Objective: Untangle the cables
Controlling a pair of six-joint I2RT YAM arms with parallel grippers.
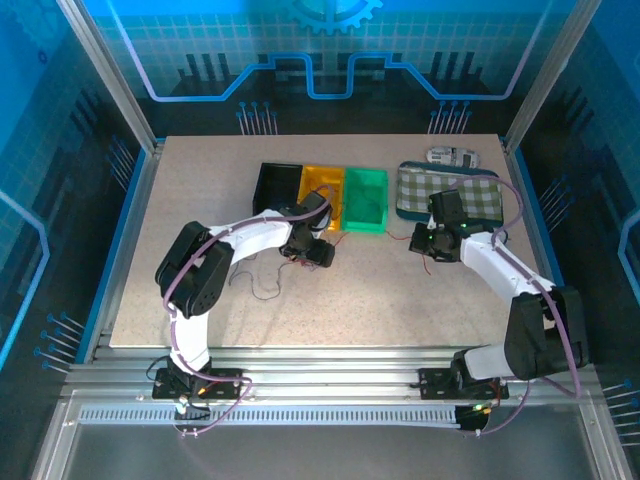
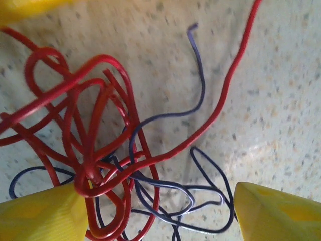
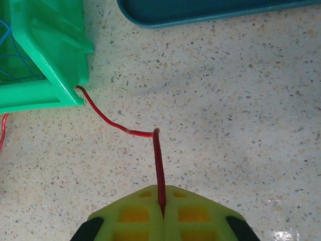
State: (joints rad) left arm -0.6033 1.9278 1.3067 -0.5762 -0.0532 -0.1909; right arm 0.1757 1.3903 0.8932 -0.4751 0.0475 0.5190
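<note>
A knot of red cables (image 2: 90, 130) and dark blue cables (image 2: 195, 193) lies on the speckled table. My left gripper (image 2: 160, 218) hangs open just above it, one yellow finger (image 2: 40, 216) touching the red loops and the other (image 2: 278, 213) beside the blue ones. From above, that gripper (image 1: 312, 250) sits in front of the orange bin. My right gripper (image 3: 163, 213) is shut on one red cable (image 3: 158, 160), which runs left to the corner of the green bin (image 3: 45, 55). In the top view this gripper (image 1: 425, 242) is right of the green bin.
Black bin (image 1: 278, 185), orange bin (image 1: 322, 188) and green bin (image 1: 366, 198) stand in a row at the back. A checked tray (image 1: 447, 192) lies to their right, its teal rim (image 3: 200, 12) close to my right gripper. A thin loose wire (image 1: 262, 288) trails toward the left arm.
</note>
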